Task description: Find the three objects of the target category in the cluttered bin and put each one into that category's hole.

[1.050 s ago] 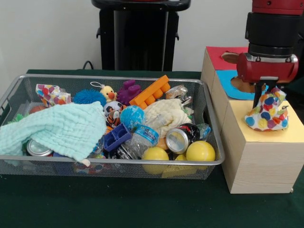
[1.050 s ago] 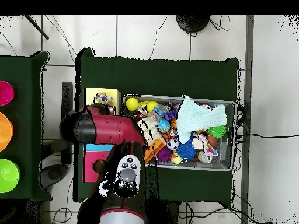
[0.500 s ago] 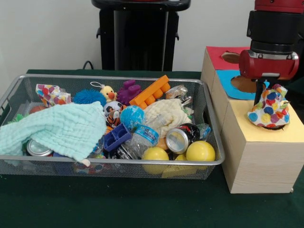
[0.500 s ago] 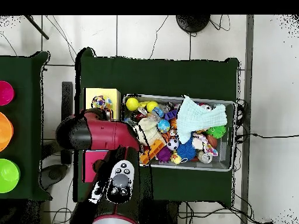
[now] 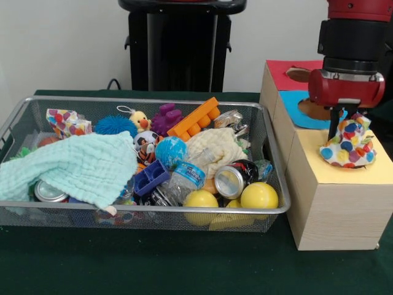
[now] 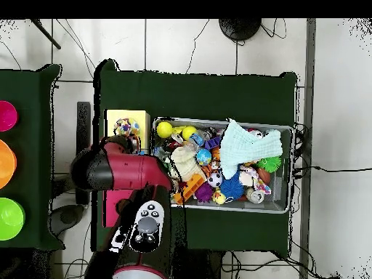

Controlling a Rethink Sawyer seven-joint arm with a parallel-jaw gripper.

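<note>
While the polka-dot cloth point(image 5: 349, 145) sits bunched up on the yellow section point(image 5: 344, 171) of the wooden box point(image 5: 328, 212), the gripper point(image 5: 341, 126) hangs right over it, its dark tips down at the cloth's far-left edge; whether those tips are spread or pinching the fabric I cannot tell, since the red wrist point(image 5: 346, 86) and the cloth itself hide them. Seen from overhead the same cloth point(image 6: 126, 127) shows as a spotted lump on the yellow square point(image 6: 112, 120), with the red arm point(image 6: 123, 168) just beside it.

Behind the yellow section on the box top come a blue section point(image 5: 293, 106) and then a red section point(image 5: 284, 72), each with a hole partly covered by the arm.

To the left of the box stands the wire bin point(image 5: 37, 212), crowded with things. A second polka-dot cloth point(image 5: 66, 121) lies at its far left corner, and a pale green washcloth point(image 5: 70, 166) drapes over the left half. An off-white cloth point(image 5: 216, 149) sits near the middle right. Around them are two yellow balls point(image 5: 258, 195) at the front rim, a crushed can point(image 5: 234, 178), a plastic bottle point(image 5: 187, 176), a blue globe ball point(image 5: 170, 151), an orange brick point(image 5: 194, 120), a purple toy point(image 5: 164, 117) and a blue spiky ball point(image 5: 115, 125)
</note>
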